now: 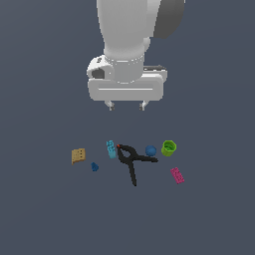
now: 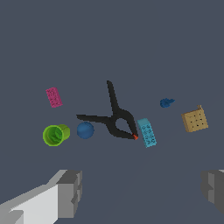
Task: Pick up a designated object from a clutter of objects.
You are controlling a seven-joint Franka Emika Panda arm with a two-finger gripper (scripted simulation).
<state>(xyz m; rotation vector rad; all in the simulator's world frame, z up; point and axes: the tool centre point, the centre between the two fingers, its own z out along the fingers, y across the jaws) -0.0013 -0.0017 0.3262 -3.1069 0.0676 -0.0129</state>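
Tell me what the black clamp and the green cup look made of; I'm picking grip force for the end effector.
Black clamp: looks like matte black plastic or coated metal, with flat shading, no shine and a small red-orange tip. The render leaves it open which.
Green cup: looks like smooth, thin-walled plastic, uniformly bright green with a hollow inside and no texture.
Both are simulator renders, so material is only a guess.

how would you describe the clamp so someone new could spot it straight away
Look below the raised gripper at the row of small items on the dark floor. The clamp lies mid-row, between the cyan brick and blue ball. It is the only black item and the largest, Y-shaped with thin handles and a red-orange tip.
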